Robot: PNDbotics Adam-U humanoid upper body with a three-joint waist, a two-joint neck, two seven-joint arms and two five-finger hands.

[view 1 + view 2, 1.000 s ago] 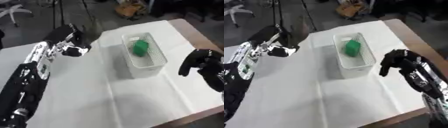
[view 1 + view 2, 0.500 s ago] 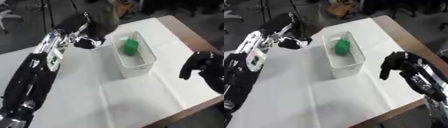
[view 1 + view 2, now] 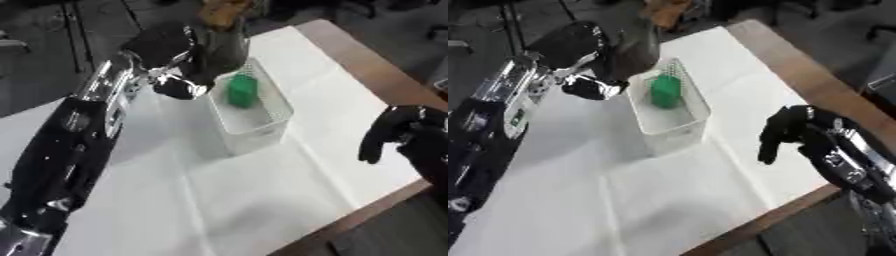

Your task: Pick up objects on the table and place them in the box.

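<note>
Box: the white box (image 3: 249,122) is sitting mid-table, open side up, with a green block (image 3: 241,91) lying inside toward its far end.
Table: the table (image 3: 262,200) under its white cloth is showing no other loose object that I can make out.
Left arm: it has been swinging in from the far left over the last second and is now reaching across to the box's far left rim.
Left hand: the left hand (image 3: 188,60) is hanging just over that rim with fingers curled; the hand is holding a grey object.
Right hand: the right hand (image 3: 794,132) is idling near the table's right edge, well apart from the box, fingers relaxed and drooping, holding nothing, much as a second ago.
Meaning: judging by the approach, a drop into the box looks close, not yet confirmed.
</note>
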